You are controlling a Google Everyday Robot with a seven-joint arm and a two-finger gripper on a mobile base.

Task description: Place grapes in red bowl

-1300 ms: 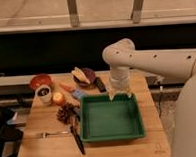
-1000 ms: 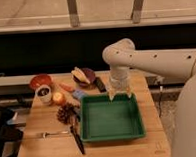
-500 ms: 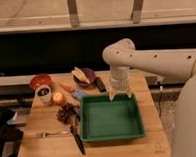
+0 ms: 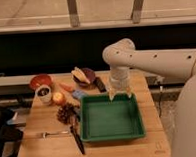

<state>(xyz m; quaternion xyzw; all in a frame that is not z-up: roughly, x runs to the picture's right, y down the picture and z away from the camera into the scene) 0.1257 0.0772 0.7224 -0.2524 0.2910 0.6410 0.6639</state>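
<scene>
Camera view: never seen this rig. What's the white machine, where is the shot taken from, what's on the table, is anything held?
The white tube is the single arm of a mobile robot; its body fills the right edge. There is only one view, looking down on the wooden table from its near side; where the camera is mounted is not known. The end effector, a two-finger clamp, hangs over the far edge of the green tray, open and holding nothing. To the left lie the grapes, an orange fruit, a white cup, the red bowl behind it and a dark plate with yellowish food. A fork and knife lie nearer the front.
</scene>
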